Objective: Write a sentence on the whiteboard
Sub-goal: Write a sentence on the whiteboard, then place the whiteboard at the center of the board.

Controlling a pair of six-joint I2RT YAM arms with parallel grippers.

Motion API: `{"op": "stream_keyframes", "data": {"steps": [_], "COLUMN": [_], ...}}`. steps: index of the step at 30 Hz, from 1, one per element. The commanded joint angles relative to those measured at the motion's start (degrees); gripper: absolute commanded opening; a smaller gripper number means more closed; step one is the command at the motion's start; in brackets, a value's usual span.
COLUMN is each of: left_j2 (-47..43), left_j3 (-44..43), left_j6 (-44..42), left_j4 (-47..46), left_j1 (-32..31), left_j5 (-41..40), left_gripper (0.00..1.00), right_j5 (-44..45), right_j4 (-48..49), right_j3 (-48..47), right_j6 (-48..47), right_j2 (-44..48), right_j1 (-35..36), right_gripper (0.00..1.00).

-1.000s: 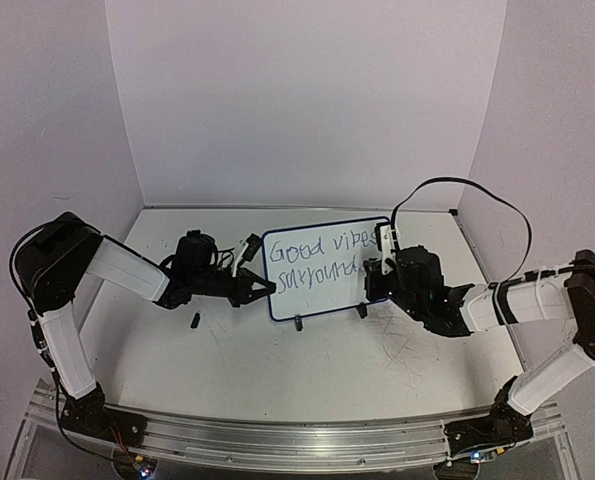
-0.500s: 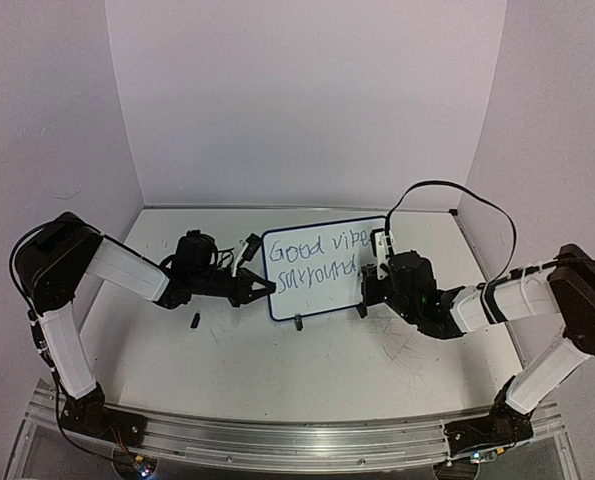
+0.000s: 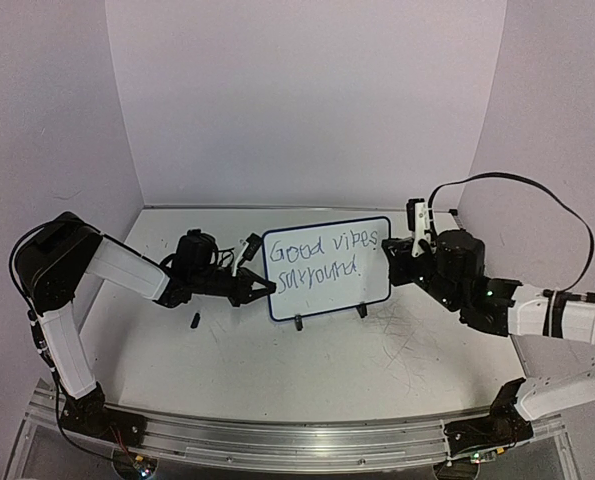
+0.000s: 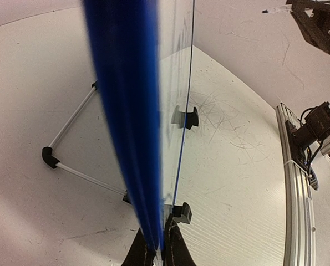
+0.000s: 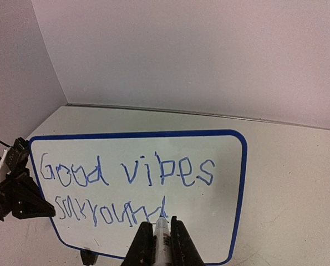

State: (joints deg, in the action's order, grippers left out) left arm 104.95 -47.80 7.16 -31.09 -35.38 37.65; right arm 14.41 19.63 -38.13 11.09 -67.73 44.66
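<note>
Pale lilac walls (image 3: 307,100) enclose the scratched bench (image 3: 307,380). The whiteboard (image 3: 322,300) stands upright mid-bench, toward the far edge. The left tool (image 3: 260,288) is clamped on its left frame. The right tool (image 5: 161,237), just off its right edge, grips a marker (image 5: 161,227). The sentence (image 5: 126,172) fills two lines.

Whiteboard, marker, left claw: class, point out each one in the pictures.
whiteboard (image 5: 212,221), right wrist view, bare lower-right face
marker (image 5: 161,237), right wrist view, white barrel
left claw (image 3: 266,287), top view, between fingertips
</note>
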Motion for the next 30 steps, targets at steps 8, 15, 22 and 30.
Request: {"op": "stream_keyframes", "data": {"steps": [8, 15, 22, 30], "left_j2": [-0.02, 0.23, 0.87, -13.44], "left_j3": [-4.31, -4.48, -4.87, 0.25], "left_j6": [-1.74, -2.16, -1.94, 0.69], "left_j4": [18.17, 21.55, 22.63, 22.68], "left_j1": [1.37, 1.47, 1.60, 1.45], "left_j5": [-3.58, -6.55, -9.98, -15.58], "left_gripper": [0.01, 0.11, 0.19, 0.41], "right_j5": [2.12, 2.59, 2.98, 2.58], "right_j4": [0.79, 4.88, 6.34, 8.20], "right_j3": [0.40, 3.32, 4.69, 5.89], "right_j6": [-3.17, -3.98, -5.38, -6.47], "right_j2": [3.39, 5.70, 7.18, 7.39], "right_j1": [-0.45, -0.45, -0.46, -0.45], "right_gripper": [0.00, 0.00, 0.00, 0.00]}}
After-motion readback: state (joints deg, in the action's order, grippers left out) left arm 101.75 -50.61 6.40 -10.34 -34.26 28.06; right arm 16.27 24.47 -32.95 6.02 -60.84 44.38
